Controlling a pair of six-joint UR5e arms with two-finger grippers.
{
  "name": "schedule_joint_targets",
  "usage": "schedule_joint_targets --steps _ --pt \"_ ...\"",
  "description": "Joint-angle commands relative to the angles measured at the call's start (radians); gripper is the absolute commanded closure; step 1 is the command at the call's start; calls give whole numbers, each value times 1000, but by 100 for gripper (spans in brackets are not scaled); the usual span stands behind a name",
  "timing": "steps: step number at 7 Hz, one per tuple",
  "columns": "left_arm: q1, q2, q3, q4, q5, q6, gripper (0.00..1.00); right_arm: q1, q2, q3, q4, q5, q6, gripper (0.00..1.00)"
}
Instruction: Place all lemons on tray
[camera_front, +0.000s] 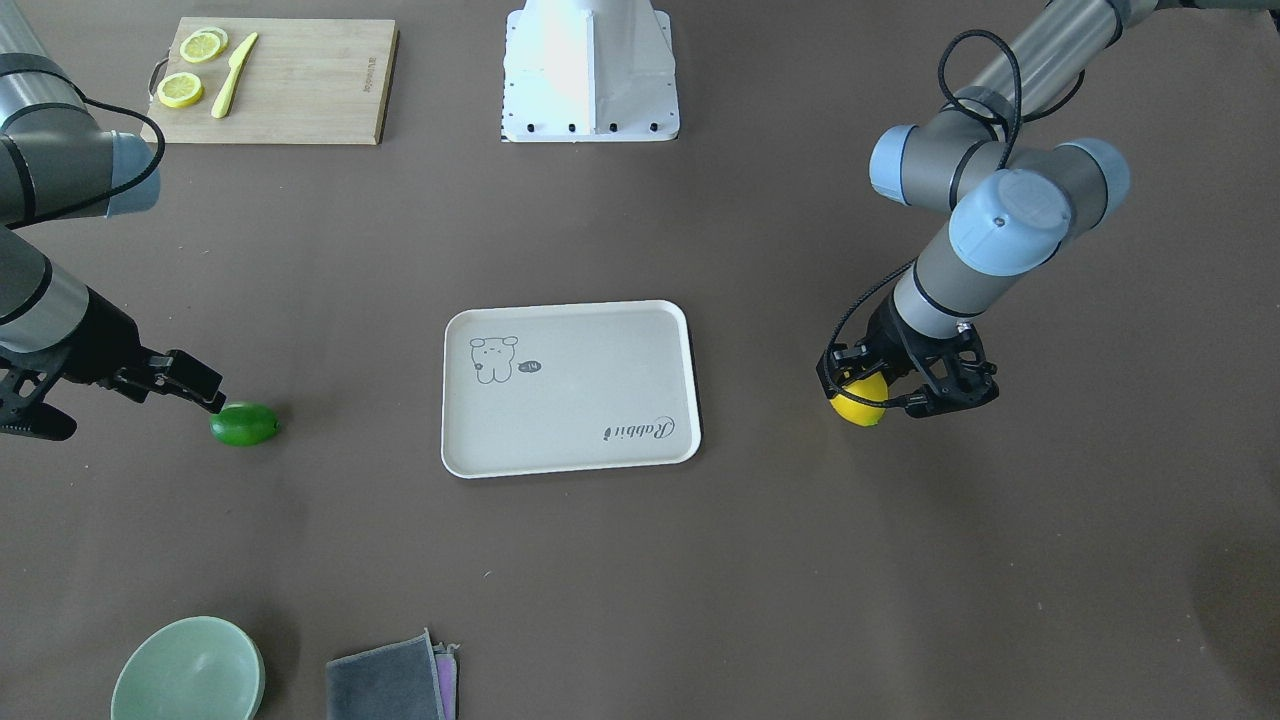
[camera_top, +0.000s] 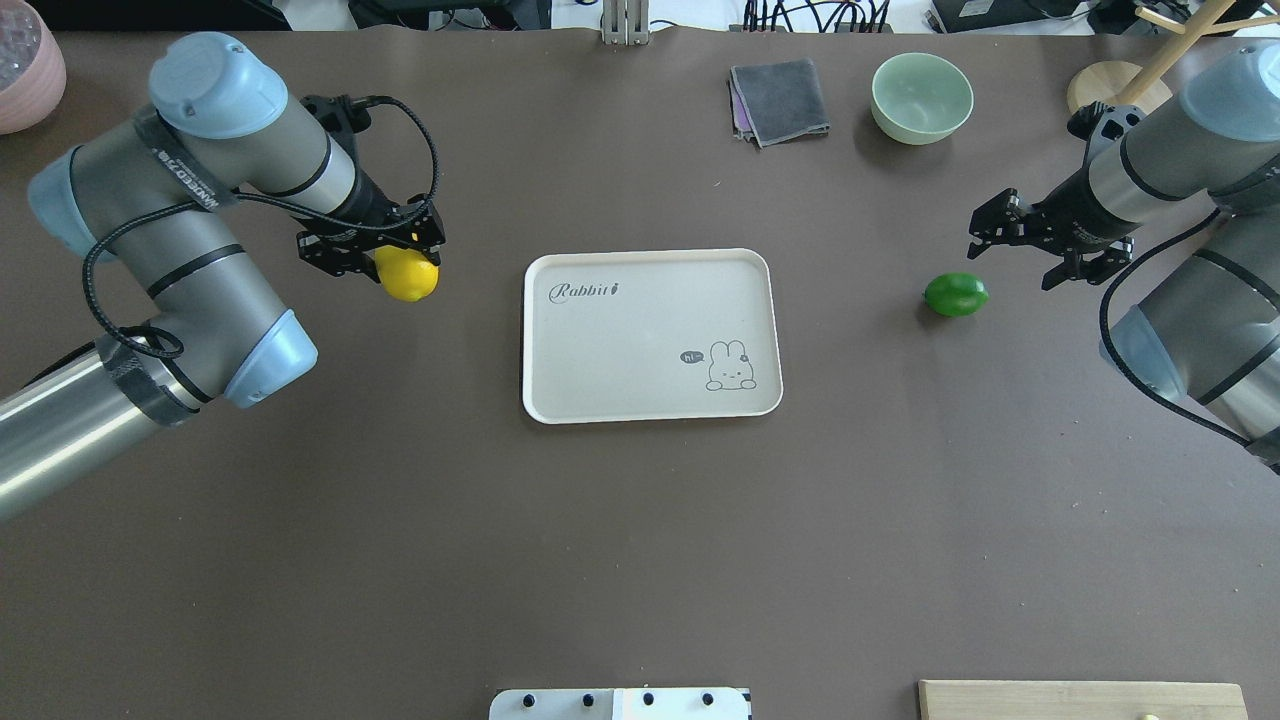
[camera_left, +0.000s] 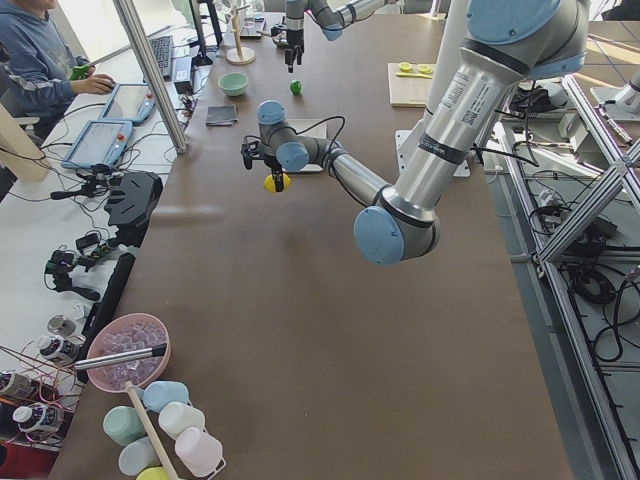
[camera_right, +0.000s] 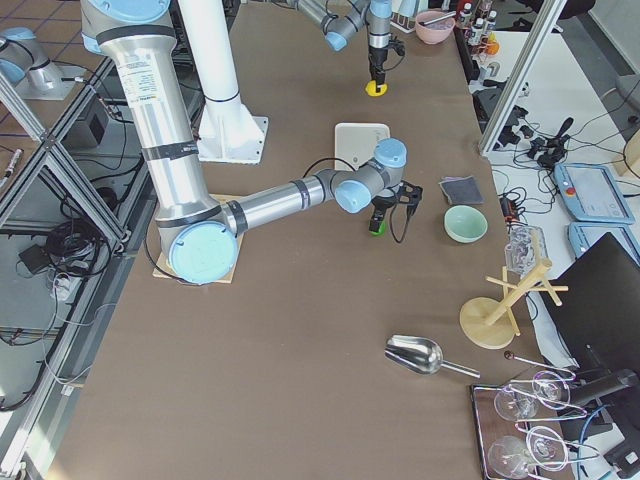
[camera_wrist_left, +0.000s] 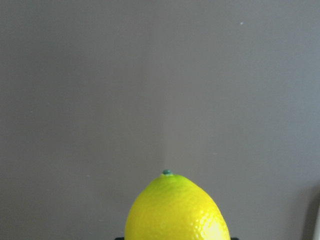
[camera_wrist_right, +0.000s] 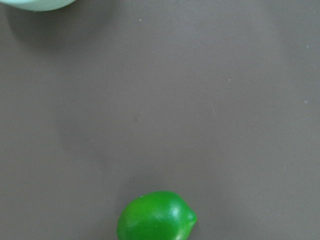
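The off-white tray (camera_top: 650, 335) with the "Rabbit" script lies empty at the table's middle; it also shows in the front view (camera_front: 570, 390). My left gripper (camera_top: 388, 256) is shut on the bright yellow lemon (camera_top: 407, 277), just left of the tray and low over the table. The lemon fills the bottom of the left wrist view (camera_wrist_left: 176, 210). The glossy green lemon (camera_top: 955, 295) lies on the table right of the tray. My right gripper (camera_top: 1010, 262) is open and empty, just beyond and beside it, not touching. The right wrist view shows the green lemon (camera_wrist_right: 156, 216) at the bottom.
A pale green bowl (camera_top: 921, 95) and a folded grey cloth (camera_top: 778, 100) sit at the far side. A wooden cutting board (camera_front: 280, 80) with lemon slices and a yellow knife lies by the robot base (camera_front: 590, 70). A wooden stand (camera_top: 1120, 85) is far right.
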Motion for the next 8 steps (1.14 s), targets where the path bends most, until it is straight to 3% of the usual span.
schedule_joint_targets --steps 1,3,6,8 --pt "47 -91 5 25 11 -110 100 -12 -5 -11 3 -34 225 2" --pt "82 -163 23 29 66 -127 100 -55 -3 -13 6 -103 413 5" --pt "156 -196 32 29 196 -126 100 -112 15 -44 6 -113 475 9" --pt "173 -191 28 31 221 -123 100 -109 44 -65 6 -105 472 10"
